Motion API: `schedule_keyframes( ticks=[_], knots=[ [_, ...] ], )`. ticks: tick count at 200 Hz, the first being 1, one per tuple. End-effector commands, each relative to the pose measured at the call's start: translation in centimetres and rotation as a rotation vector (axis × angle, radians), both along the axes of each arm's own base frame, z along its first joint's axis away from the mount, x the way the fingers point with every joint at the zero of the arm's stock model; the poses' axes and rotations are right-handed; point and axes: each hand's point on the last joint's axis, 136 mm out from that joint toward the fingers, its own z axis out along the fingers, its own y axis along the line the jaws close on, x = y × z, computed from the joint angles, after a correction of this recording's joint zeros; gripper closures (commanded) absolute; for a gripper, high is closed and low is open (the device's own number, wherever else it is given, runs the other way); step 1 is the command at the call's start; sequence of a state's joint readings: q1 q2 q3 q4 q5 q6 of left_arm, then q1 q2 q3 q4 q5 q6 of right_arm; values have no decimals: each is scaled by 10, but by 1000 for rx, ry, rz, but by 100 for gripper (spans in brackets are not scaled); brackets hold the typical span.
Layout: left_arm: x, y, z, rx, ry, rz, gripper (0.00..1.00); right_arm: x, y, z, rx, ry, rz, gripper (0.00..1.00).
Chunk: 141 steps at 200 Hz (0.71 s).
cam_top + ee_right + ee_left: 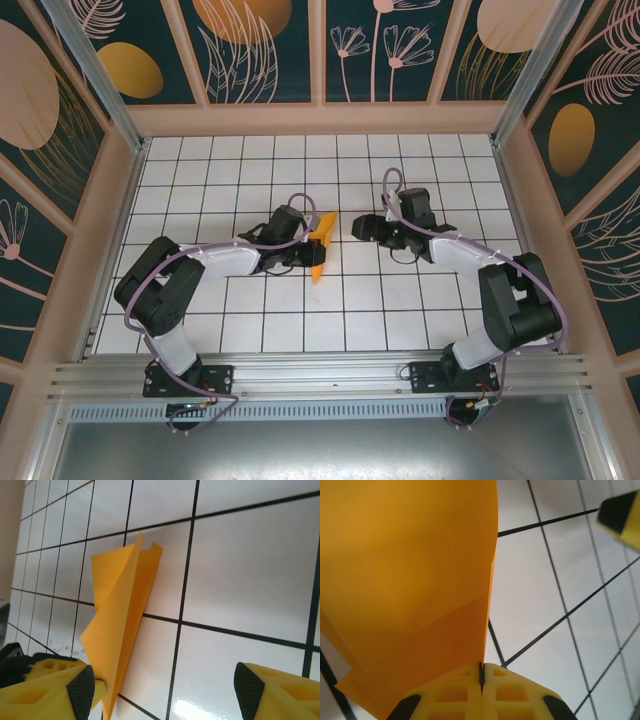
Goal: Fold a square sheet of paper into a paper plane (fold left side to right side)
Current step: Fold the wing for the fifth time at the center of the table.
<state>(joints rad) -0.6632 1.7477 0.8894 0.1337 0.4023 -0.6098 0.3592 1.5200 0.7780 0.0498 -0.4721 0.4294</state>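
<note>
**Worktop** (260,330): white tiles with a black grid, lying on every side of the left gripper.

**Left gripper** (306,238): we log the jaws pressed together on the sheet. In its wrist view the gripper (481,672) shows no gap, and the paper rises from between its fingers.

**Sheet of paper** (321,245): orange-yellow and folded into a pointed wedge of several layers. It is pinched in the left gripper, with one point reaching nearer than the gripper. Whether that point rests on the tiles we cannot tell. The loose flaps (122,610) gape apart.

We judge the sheet (410,580) to be very light, limp and easily creased, and likely to slide on the glossy tile. The firmest hold should be along a creased edge where the layers double. The free flaps would buckle.

**Right gripper** (358,228): right of the left gripper and slightly farther back. Its jaws stand wide (165,687) with nothing between the pads. Both fingers lie clear of the wedge, and there is no contact.

**Back wall** (320,60): dark panels with a leaf pattern, well beyond the left gripper.
</note>
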Motion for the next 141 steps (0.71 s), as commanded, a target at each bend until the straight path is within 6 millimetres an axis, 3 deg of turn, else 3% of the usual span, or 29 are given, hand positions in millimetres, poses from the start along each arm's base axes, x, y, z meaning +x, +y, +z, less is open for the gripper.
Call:
schedule_keyframes(
  ticks=[1, 37, 77, 141],
  knots=[
    [0, -9, 12, -156, 36, -17, 100, -2, 14, 5, 40, -54, 35, 25],
    [6, -6, 20, -264, 57, -2, 100, -10, 27, -6, 48, -51, 50, 30],
    [9, -5, 11, -311, 107, 0, 100, -12, 39, -11, 59, -58, 60, 31],
    [13, 15, 2, -339, 116, 40, 100, -9, 53, -18, 82, -59, 64, 36]
  ],
)
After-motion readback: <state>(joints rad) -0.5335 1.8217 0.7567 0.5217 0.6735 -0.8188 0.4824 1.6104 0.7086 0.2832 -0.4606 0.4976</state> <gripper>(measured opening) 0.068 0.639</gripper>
